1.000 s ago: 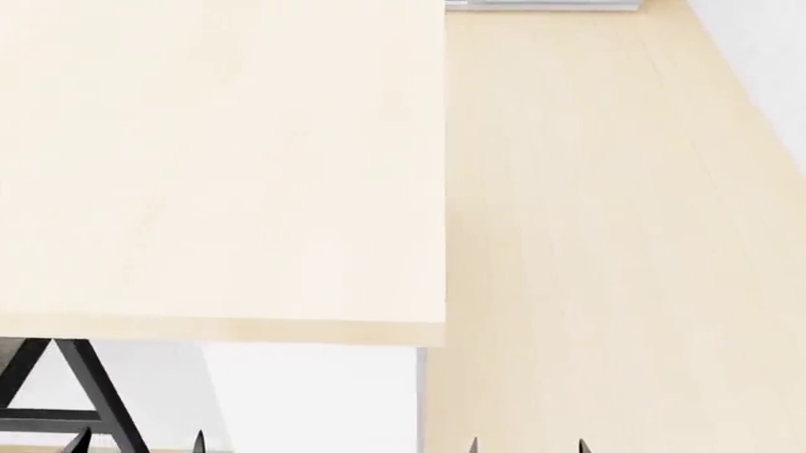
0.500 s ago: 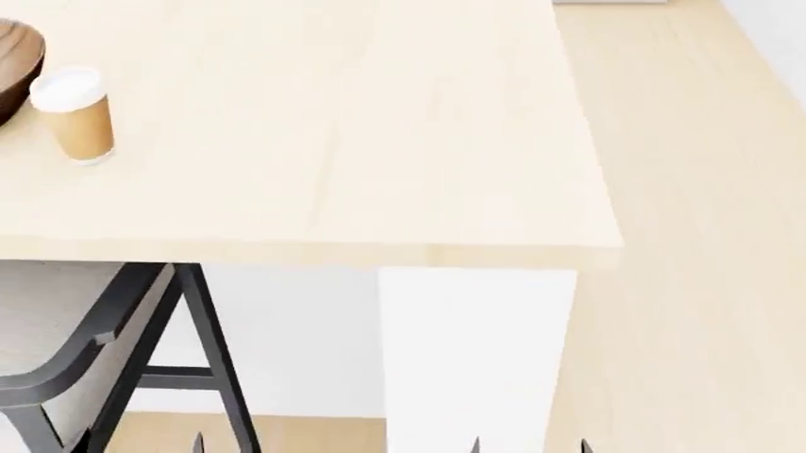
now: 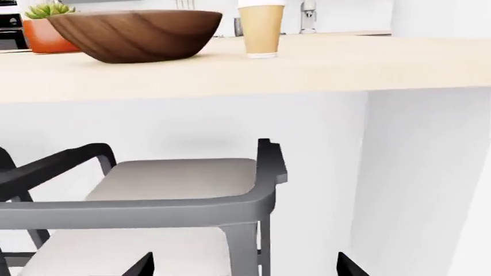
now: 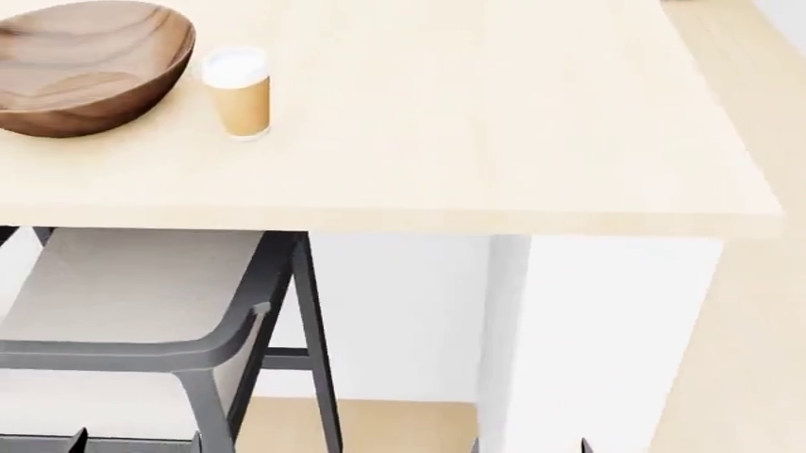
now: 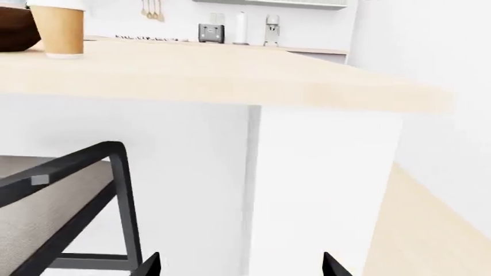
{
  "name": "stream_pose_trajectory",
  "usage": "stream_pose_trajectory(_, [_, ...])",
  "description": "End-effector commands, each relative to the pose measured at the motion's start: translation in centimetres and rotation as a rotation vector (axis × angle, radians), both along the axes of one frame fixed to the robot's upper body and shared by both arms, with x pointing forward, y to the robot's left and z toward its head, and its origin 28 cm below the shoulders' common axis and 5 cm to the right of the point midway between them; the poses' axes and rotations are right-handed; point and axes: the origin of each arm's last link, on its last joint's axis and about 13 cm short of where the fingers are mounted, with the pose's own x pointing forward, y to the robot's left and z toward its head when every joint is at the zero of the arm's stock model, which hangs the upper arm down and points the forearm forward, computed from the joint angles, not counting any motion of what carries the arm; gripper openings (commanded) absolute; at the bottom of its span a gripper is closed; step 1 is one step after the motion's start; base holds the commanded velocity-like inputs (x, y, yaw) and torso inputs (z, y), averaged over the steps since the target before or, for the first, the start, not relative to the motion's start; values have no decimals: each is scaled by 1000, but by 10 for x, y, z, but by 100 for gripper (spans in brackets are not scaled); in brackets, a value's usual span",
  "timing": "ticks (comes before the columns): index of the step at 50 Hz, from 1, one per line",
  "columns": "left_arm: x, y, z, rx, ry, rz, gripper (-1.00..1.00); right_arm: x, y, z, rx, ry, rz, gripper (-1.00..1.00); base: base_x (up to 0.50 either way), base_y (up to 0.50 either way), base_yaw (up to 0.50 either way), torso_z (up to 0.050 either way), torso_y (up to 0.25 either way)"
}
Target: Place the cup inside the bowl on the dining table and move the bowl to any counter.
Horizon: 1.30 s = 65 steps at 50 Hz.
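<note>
Cup [image 4: 237, 92], likely light and crushable, is standing at the wooden bowl's [image 4: 89, 66] three o'clock, inviting a gentle mid-wall grip; both grippers are sitting low, apparently spread, empty.

bowl [image 4: 89, 66]: streaked dark brown | cup [image 4: 238, 92]: tan (white lid) | dining table [image 4: 478, 123]: pale beige

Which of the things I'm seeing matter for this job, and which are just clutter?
Job:
cup
bowl
dining table
counter, far behind

Clutter:
chair
orange plant pot
countertop bottles
</note>
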Motion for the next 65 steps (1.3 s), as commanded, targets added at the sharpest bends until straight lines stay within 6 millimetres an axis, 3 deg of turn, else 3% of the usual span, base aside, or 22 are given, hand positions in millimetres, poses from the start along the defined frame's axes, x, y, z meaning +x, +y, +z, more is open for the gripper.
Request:
stream_pose_trajectory(1, [1,0,2,-17,0,3,100,0,0,1,-6,-9,-2,100,0,500,0,0,0])
stream_pose_trajectory(51, [2,-3,3,19,-4,-6,100,-1,-2,2,-15,-36,-18,100,76,498,0,0,0])
stream_pose_trajectory(65, [-2,1,2,20,-11,-19,100,-2,-3,3,-4,-42,-37,100,-7,8,0,0,0])
